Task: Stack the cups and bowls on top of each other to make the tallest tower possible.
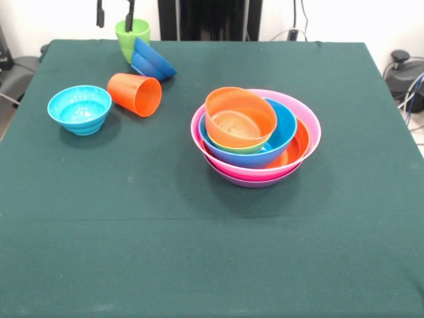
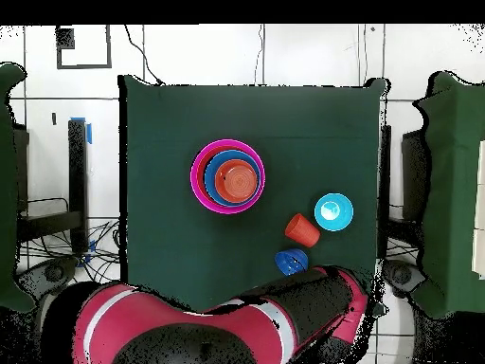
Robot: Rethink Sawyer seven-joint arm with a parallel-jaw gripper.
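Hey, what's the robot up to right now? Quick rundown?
Pincer open, straddling the green cup rim at the table's edge. Tower five bowls deep, small orange bowl tilted on top. Orange cup on its side; dark blue bowl leans against the green cup.

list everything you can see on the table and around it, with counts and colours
tower: 1, nested bowls, purple and pink at the base, then orange, blue, green, with a small orange bowl tilted on top; right of table centre in the front view
light blue bowl: 1, small, upright, near the left edge in the front view
orange cup: 1, lying on its side, mouth toward the camera, right of the light blue bowl
dark blue bowl: 1, small, tipped up, leaning by the green cup
green cup: 1, lime, upright, at the far edge
table: 1, dark green cloth
arm: 1, red and black, low in the overhead view
pincer: 1, black, fingers apart, one tip over the green cup
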